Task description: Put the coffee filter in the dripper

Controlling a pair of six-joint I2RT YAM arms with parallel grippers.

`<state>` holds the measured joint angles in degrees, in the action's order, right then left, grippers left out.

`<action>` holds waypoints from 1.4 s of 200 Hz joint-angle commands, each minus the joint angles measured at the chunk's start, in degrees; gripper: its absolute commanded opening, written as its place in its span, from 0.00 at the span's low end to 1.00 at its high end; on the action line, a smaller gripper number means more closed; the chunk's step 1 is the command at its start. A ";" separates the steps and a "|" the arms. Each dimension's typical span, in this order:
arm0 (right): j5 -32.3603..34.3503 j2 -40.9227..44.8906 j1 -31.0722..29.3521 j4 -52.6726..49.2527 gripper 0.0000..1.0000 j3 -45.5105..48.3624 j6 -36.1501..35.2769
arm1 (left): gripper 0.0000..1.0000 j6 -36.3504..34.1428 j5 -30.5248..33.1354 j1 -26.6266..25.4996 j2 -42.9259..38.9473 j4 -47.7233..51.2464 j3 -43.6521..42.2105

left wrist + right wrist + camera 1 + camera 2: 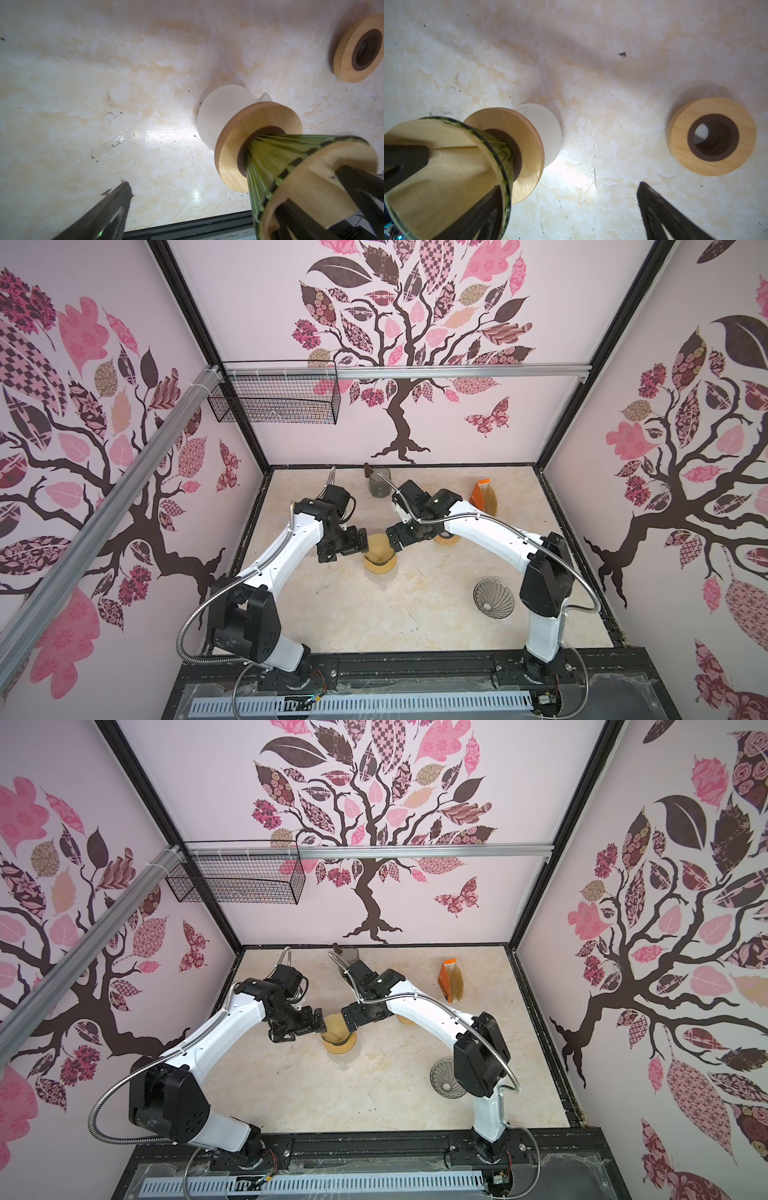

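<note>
In a top view the coffee filter (377, 547) is found seated in the dripper (380, 566) on the tabletop (374, 614), flanked by the left end effector (362, 540) at 9 o'clock and the right end effector (390, 537) at 3 o'clock, arms bent inward. In the left wrist view the jaws are held apart, one finger (353, 180) inside the filter, likely seating it. In the right wrist view the same spread is seen

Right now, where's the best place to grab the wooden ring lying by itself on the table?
I'd take the wooden ring by its band: one finger down the middle hole, one outside the edge, coming straight from above. It lies flat on the table, so its sides are low and hard to pinch.
</note>
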<state>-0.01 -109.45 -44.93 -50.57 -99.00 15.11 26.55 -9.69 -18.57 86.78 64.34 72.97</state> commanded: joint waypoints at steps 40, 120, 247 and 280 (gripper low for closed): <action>1.83 -3.04 -0.17 -1.73 1.00 -1.61 -1.01 | 0.98 -0.54 2.03 -0.24 1.28 0.18 -0.13; 2.12 -4.21 -0.18 -1.90 1.00 -2.58 -0.96 | 0.98 -0.54 2.31 -0.32 2.72 -0.53 -0.69; 1.08 -2.06 -0.16 -3.83 1.00 -7.38 -0.63 | 0.98 -0.58 2.49 -0.24 0.76 0.33 0.64; 0.19 -2.21 -0.20 -3.77 1.00 -7.61 -0.48 | 0.98 -0.50 1.60 -0.05 0.32 0.61 1.13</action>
<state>0.64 -112.14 -45.25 -52.90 -104.53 14.98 26.55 -8.82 -19.00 88.79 63.90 72.95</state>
